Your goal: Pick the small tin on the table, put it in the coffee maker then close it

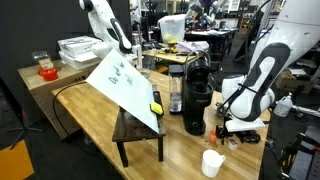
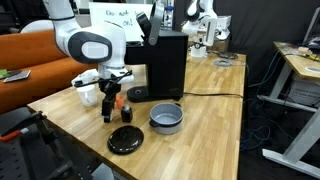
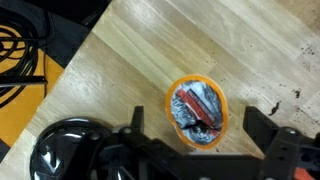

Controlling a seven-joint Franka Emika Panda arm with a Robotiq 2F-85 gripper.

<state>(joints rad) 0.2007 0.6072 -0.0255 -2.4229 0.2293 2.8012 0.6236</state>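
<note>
In the wrist view the small tin (image 3: 197, 108), a round pod with an orange rim and a crumpled foil top, lies on the light wooden table (image 3: 130, 50). My gripper (image 3: 200, 130) is open, with one finger on each side of the tin and apart from it. In an exterior view the gripper (image 2: 113, 108) hangs low over the table, left of the tall black coffee maker (image 2: 165, 62), and the tin (image 2: 126, 113) shows beside it. The coffee maker (image 1: 196, 100) and the gripper (image 1: 235, 128) also show in an exterior view.
A grey bowl (image 2: 166, 118) and a black round disc (image 2: 125, 140) lie near the coffee maker. A clear jar (image 1: 176, 92), a white cup (image 1: 212, 162) and a dark stool (image 1: 140, 135) stand nearby. Black cables (image 3: 20, 50) lie off the table edge.
</note>
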